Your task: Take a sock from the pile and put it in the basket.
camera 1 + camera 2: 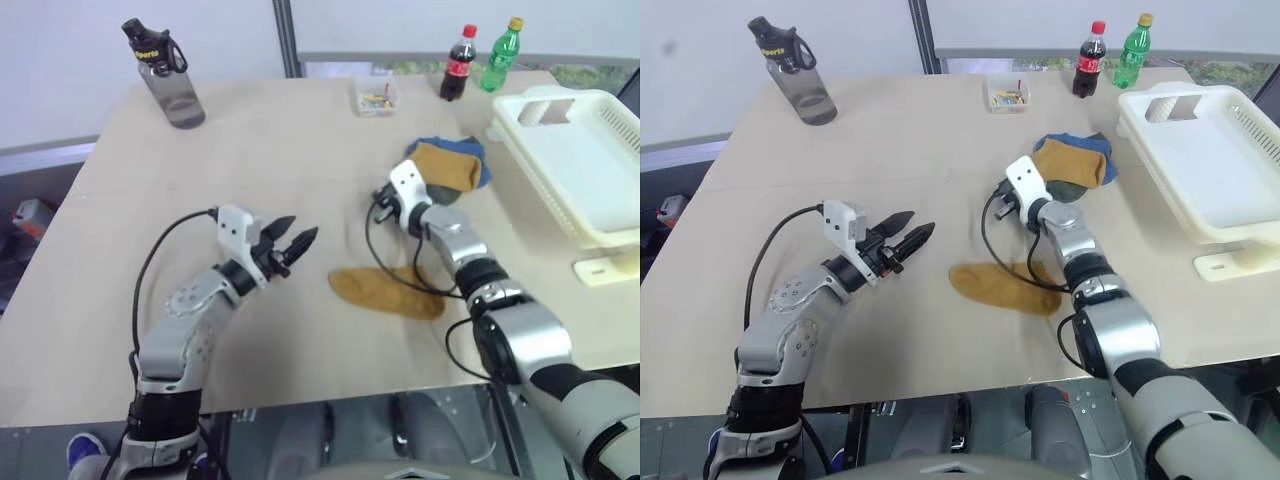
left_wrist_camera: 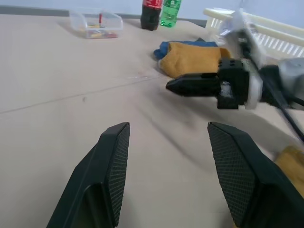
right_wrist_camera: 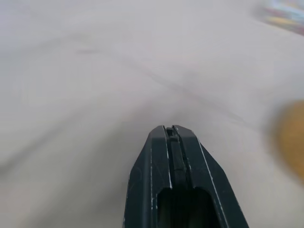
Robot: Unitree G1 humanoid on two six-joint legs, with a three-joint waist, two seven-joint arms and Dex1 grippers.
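Observation:
The pile [image 1: 450, 170] lies at the table's right middle: a mustard sock [image 1: 445, 165] on top, a blue sock [image 1: 482, 160] under it, dark grey fabric at the near side. Another mustard sock [image 1: 385, 292] lies flat on the table nearer to me, partly under my right forearm. My right gripper [image 3: 171, 130] is shut with nothing in it; it hovers just left of the pile, pointing left, its fingertips [image 2: 172, 86] over bare table. My left gripper [image 1: 295, 240] is open and empty, pointing toward the pile. The white slotted basket [image 1: 560, 97] stands at the right edge.
A grey water bottle [image 1: 165, 75] stands at the back left. A small clear box [image 1: 375, 97], a cola bottle [image 1: 458, 63] and a green bottle [image 1: 502, 55] line the back edge. A white plastic piece [image 1: 605, 268] lies in front of the basket.

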